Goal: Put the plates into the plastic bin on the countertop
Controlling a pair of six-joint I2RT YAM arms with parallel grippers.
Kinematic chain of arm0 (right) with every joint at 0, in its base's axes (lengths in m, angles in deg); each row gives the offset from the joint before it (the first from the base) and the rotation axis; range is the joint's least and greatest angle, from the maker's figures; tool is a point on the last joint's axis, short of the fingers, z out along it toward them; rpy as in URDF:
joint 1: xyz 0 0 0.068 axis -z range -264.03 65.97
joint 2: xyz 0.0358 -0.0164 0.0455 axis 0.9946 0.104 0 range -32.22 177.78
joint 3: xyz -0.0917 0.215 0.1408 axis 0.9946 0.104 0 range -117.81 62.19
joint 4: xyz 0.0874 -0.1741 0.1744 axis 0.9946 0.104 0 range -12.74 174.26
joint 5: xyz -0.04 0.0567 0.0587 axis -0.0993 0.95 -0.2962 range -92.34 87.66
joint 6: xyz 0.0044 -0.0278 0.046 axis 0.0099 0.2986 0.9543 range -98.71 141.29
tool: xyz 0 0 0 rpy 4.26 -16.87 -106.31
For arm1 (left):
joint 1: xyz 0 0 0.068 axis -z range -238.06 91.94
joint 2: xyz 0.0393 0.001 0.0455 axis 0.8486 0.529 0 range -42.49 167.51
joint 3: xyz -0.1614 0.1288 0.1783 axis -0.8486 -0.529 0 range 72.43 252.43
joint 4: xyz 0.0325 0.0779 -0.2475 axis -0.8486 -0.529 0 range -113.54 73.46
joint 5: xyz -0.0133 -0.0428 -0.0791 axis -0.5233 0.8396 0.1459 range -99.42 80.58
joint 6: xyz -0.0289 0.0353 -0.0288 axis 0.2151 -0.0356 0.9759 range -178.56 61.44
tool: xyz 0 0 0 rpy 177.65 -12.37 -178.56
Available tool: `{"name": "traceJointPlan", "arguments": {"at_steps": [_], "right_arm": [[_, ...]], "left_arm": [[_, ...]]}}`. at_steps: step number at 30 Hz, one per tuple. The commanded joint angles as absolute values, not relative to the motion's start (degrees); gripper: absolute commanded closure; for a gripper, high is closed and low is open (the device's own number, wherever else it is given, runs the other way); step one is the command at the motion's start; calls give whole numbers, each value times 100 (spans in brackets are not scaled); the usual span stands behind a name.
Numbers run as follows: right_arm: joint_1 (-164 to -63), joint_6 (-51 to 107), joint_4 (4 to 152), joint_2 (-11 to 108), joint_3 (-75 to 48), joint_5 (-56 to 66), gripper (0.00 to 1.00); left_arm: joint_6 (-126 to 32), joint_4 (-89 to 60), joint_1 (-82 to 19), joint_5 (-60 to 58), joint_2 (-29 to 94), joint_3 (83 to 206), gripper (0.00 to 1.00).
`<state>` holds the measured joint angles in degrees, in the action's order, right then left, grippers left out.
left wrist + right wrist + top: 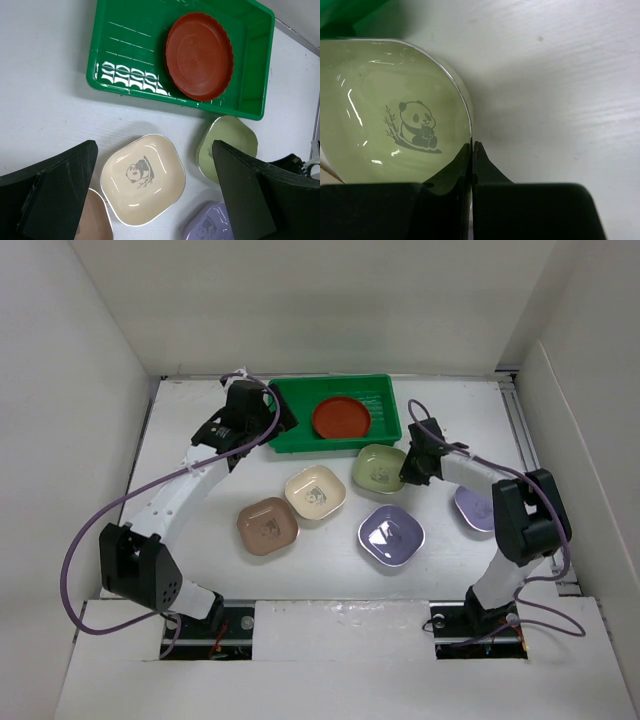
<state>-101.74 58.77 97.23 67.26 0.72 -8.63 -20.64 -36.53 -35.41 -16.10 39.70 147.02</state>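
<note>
Green plastic, the bin [385, 405] lies just beyond and to the left of the right fingers [482, 165], with a red plate [341, 418] inside it. Those fingers are pinched on the right rim of the olive plate [380, 100], one inside and one outside. The plate is just short of the bin, but I cannot tell whether it is clear of the tabletop [200, 530]. The right arm rises from its base, folds at a high elbow and slants down leftward to that rim. The left arm stretches forward in a long slant, its wrist over the bin's left end. The left fingers [250, 195] are spread wide and empty, with the cream plate [145, 177] below, between them.
</note>
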Motion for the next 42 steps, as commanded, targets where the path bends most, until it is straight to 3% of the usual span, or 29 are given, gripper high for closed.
{"name": "traceJointPlan", "arguments": {"at_steps": [1,11,15,27,31,36,39,40,41,42], "right_arm": [[-10134,6102,9879,6166,321,-1473,100],[-10397,6164,10477,4612,532,-2097,100],[-10521,5647,10012,4213,402,-1510,100],[-10468,4239,11636,8017,-4841,-973,100],[-10468,4089,11796,8897,-5749,-508,100],[-10468,3905,11198,9442,-5831,170,100],[-10468,3905,11145,9766,-6058,-67,92],[-10468,3957,11145,9829,-6138,-163,84],[-10468,3957,11145,9830,-6191,-242,65],[-10468,4010,11075,9830,-6191,-356,54]], "left_arm": [[-2094,-3587,-3548,-1742,3599,14670,0],[-1566,-3771,-3548,-2638,3546,14380,0],[-1514,-3772,-3548,-2630,3599,14380,0],[-1944,-3842,-3320,-2375,3994,14310,0],[-1944,-3895,-3319,-2235,3986,14056,0],[-2058,-3763,-3319,-2173,3758,13870,0],[-2111,-3965,-3319,-2173,3583,13870,0],[-2111,-3965,-3319,-2234,3521,13870,0],[-2111,-4044,-3319,-2234,3459,13870,0],[-2181,-4097,-3319,-2234,3319,13870,0]]}}
